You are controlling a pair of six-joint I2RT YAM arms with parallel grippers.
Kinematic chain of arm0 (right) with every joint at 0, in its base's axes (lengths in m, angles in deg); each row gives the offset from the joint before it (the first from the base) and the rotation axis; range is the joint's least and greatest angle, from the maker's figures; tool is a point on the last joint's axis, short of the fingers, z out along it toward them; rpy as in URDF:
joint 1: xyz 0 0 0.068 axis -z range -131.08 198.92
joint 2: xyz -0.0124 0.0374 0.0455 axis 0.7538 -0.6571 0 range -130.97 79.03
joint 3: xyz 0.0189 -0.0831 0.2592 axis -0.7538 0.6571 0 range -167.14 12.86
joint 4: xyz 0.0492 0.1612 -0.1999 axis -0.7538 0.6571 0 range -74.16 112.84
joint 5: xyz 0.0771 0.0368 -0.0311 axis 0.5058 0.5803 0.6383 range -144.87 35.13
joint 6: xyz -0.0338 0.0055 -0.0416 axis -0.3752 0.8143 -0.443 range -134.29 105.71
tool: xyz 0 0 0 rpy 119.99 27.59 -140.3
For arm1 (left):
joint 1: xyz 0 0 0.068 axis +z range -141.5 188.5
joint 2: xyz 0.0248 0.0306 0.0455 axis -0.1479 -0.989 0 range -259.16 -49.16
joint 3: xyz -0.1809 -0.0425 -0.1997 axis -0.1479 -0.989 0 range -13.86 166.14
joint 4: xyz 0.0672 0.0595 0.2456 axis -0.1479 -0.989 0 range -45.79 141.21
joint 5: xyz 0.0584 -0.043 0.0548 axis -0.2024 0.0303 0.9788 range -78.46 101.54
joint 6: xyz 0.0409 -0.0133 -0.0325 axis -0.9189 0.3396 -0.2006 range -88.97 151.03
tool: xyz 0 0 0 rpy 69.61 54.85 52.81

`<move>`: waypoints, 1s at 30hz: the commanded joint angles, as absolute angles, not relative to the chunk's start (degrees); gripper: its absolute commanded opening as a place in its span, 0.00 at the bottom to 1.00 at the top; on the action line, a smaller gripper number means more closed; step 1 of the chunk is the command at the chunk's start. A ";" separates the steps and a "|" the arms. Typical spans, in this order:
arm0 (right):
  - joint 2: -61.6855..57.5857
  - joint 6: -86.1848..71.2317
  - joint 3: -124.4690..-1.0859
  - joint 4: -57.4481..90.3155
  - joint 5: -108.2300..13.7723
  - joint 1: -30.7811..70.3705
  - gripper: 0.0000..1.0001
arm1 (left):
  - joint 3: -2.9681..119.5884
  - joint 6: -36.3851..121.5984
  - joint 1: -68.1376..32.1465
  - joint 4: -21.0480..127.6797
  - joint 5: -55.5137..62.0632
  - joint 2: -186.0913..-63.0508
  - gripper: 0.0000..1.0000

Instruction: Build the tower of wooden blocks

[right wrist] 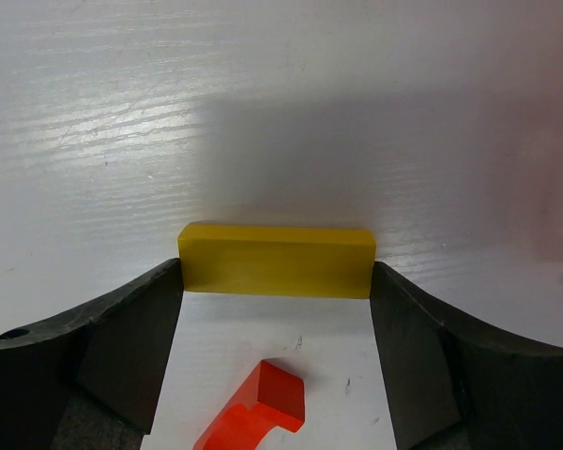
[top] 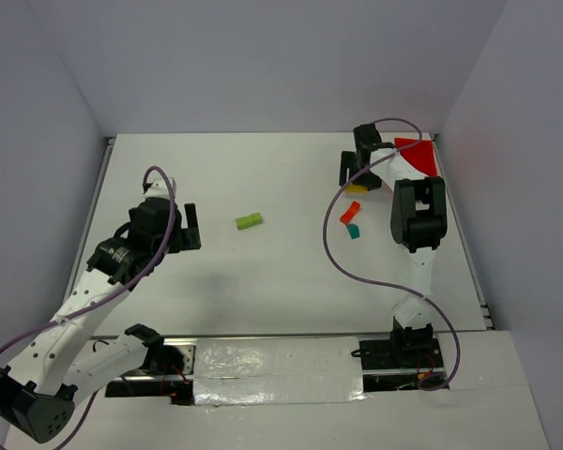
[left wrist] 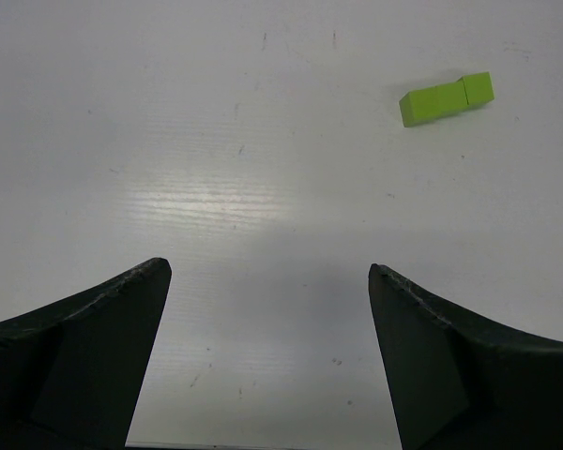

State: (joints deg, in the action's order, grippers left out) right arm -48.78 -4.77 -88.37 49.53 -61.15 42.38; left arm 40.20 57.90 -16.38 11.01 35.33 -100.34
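No tower stands; the blocks lie scattered on the white table. A yellow block (right wrist: pixel 277 248) lies across the tips of my right gripper (right wrist: pixel 277 272), and both fingers press against its ends. From above, this gripper (top: pixel 352 180) is at the back right over the yellow block (top: pixel 356 188). A red piece (right wrist: pixel 261 411) lies just on the near side of the jaws, with a teal wedge (top: pixel 354 231) beside the red piece (top: pixel 349 214). A yellow-green bar (top: pixel 249 221) lies mid-table. My left gripper (top: pixel 190 226) stands open to the left of it, empty, with the bar (left wrist: pixel 446 98) ahead to the right of the gripper (left wrist: pixel 270 274).
A red plastic bin (top: pixel 418 156) sits in the back right corner, close behind the right arm. Grey walls enclose the table on three sides. A purple cable (top: pixel 330 246) loops over the table beside the red and teal pieces.
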 commanded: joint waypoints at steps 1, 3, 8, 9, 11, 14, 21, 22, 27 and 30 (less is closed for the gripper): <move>-45.60 -4.10 -88.22 48.09 -64.27 41.36 0.65 | 40.28 56.25 -16.19 12.98 35.18 -99.97 1.00; -44.90 -3.83 -87.96 48.27 -64.62 40.05 0.63 | 40.28 56.25 -16.19 12.98 35.18 -99.96 1.00; -38.05 -2.35 -84.62 46.43 -65.59 32.59 0.63 | 40.37 56.25 -16.19 12.89 35.35 -99.88 1.00; -37.08 -1.90 -84.27 46.16 -65.68 29.53 0.63 | 40.37 56.34 -16.11 12.89 35.35 -99.96 0.99; -35.15 -0.76 -84.08 45.72 -66.47 26.61 0.63 | 40.37 56.34 -16.11 12.80 35.53 -99.88 0.99; -34.79 1.44 -85.75 46.07 -66.82 20.46 0.63 | 40.37 56.43 -16.02 12.80 35.62 -99.62 0.99; -38.99 8.81 -90.67 45.98 -66.74 9.29 0.62 | 40.28 56.43 -16.10 12.89 35.53 -99.00 0.99; -39.62 10.30 -91.98 45.98 -66.74 8.41 0.62 | 40.28 56.43 -16.11 12.89 35.53 -98.74 0.99; -43.75 11.72 -97.96 49.22 -68.49 3.49 0.62 | 40.19 56.34 -16.02 12.98 35.09 -98.30 0.99; -45.33 12.69 -98.85 50.03 -68.67 2.52 0.63 | 40.19 56.34 -16.11 13.07 34.91 -97.95 0.99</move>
State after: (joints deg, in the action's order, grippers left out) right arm -44.25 10.33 -95.78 48.04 -66.79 3.45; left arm 40.18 57.88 -16.38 11.01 35.22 -98.92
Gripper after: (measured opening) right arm 0.815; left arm 0.994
